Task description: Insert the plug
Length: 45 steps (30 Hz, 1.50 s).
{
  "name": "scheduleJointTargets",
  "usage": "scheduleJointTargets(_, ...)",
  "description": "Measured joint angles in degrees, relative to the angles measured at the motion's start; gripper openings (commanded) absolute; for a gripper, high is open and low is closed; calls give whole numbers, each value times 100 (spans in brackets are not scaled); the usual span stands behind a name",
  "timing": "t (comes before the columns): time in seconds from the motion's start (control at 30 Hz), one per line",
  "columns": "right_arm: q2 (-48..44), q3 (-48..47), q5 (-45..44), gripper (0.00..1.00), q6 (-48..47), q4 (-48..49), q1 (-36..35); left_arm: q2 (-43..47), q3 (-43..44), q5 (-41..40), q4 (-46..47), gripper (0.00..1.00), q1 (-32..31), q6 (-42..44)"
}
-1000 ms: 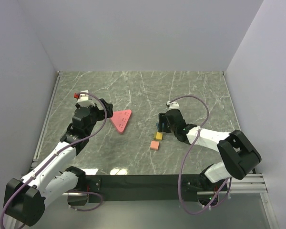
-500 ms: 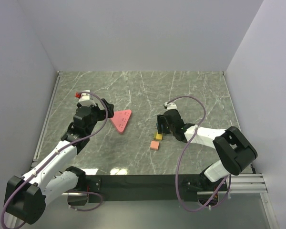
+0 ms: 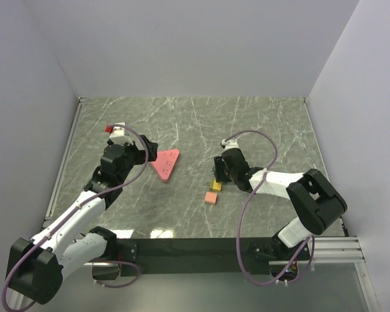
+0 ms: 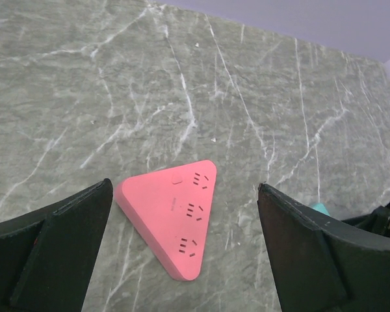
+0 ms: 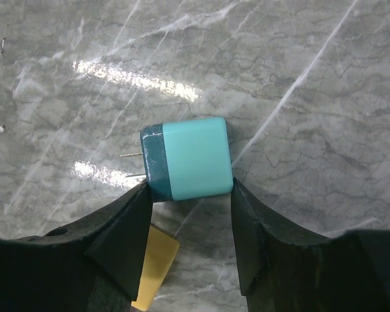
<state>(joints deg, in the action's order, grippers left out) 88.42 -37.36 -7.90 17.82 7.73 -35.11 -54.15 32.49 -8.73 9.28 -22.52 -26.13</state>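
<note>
Marble table (image 3: 260, 123): right gripper (image 5: 188, 190) pinches plug (image 5: 190, 158), mid-frame, by its lower edge.
Shallow hold could let plug twist or slip on lifting; left gripper (image 4: 185, 192) gapes above socket (image 4: 175, 224).

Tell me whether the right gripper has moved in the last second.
Yes. In the top view the right gripper slid slightly left relative to the yellow block, closing on the plug.

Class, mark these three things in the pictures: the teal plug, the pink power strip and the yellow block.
teal plug (image 5: 196, 156): right wrist view, light top face.
pink power strip (image 4: 172, 218): left wrist view, centre of its top.
yellow block (image 5: 155, 265): right wrist view, visible top face.
</note>
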Motion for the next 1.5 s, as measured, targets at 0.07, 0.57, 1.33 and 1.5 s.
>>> scheduleJointTargets(0.07, 4, 0, 7, 34, -22, 33, 0, -46, 0, 101, 39, 99, 0, 13)
scheduleJointTargets(0.57, -492, 0, -2, 7, -74, -7, -424, -1027, 0, 1388, 990, 99, -205, 28)
scheduleJointTargets(1.33, -2341, 417, 155, 7, -295, 629, -1425, -1801, 0, 2616, 2210, 97, -1287, -509)
scheduleJointTargets(1.5, -2361, 420, 133, 7, -343, 693, -1482, -1950, 22, 2789, 2308, 96, -1427, -603)
